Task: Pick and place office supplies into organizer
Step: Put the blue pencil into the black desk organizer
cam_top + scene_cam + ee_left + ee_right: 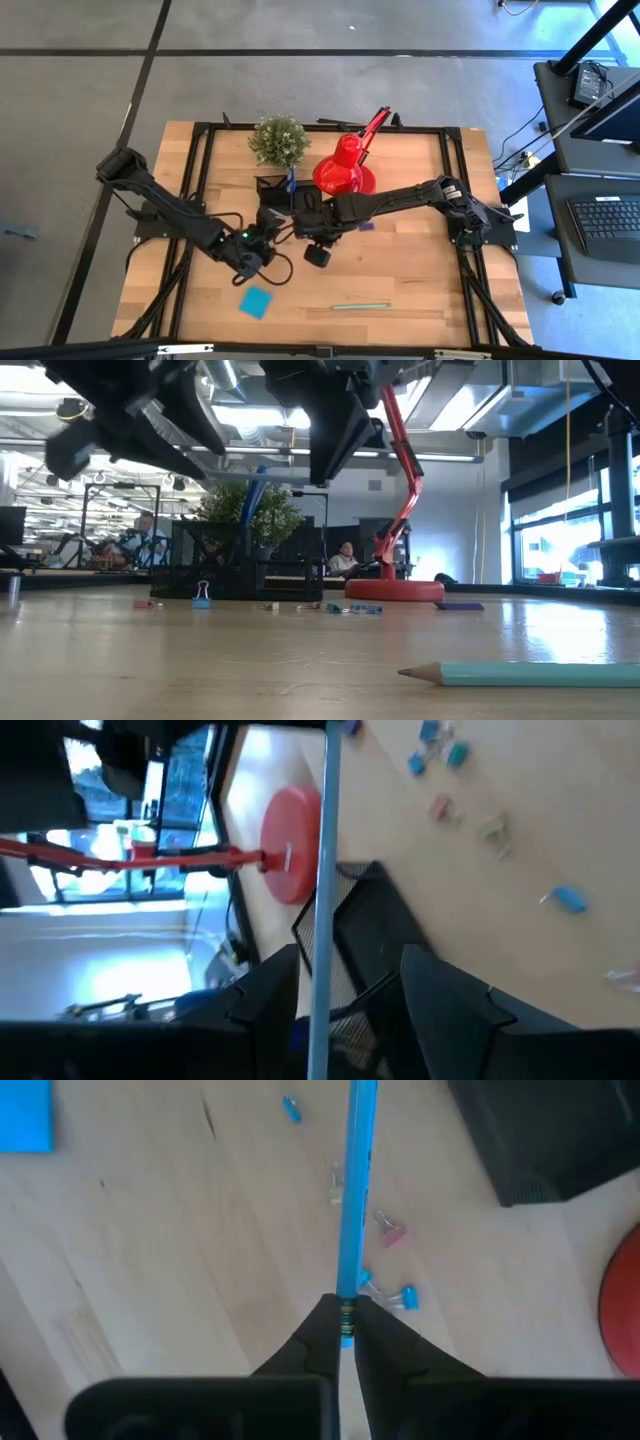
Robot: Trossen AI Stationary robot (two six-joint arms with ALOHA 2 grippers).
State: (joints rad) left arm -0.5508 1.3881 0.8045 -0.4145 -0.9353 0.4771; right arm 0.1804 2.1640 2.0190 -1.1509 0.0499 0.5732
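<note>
A blue pencil is held level in my right gripper, which is shut on it above loose clips. My left gripper is open, one finger on each side of the pencil's shaft. In the high view both grippers, left and right, hang close together in front of the black organizer. A blue sticky pad and a teal pencil lie flat near the front edge. A purple piece lies right of the grippers. My right gripper pinches the pencil's eraser end, at the metal band, between its two fingertips. The fingers point steeply down and lie across the pencil, which runs roughly level toward the left gripper. Its other end is out of the picture. My left gripper's fingers stand apart beside the shaft; whether one touches it I cannot tell.
A red desk lamp and a green potted plant stand at the back beside the organizer. Black frame rails run along the table's sides. Bare wood lies at the front right. People sit in the room behind.
</note>
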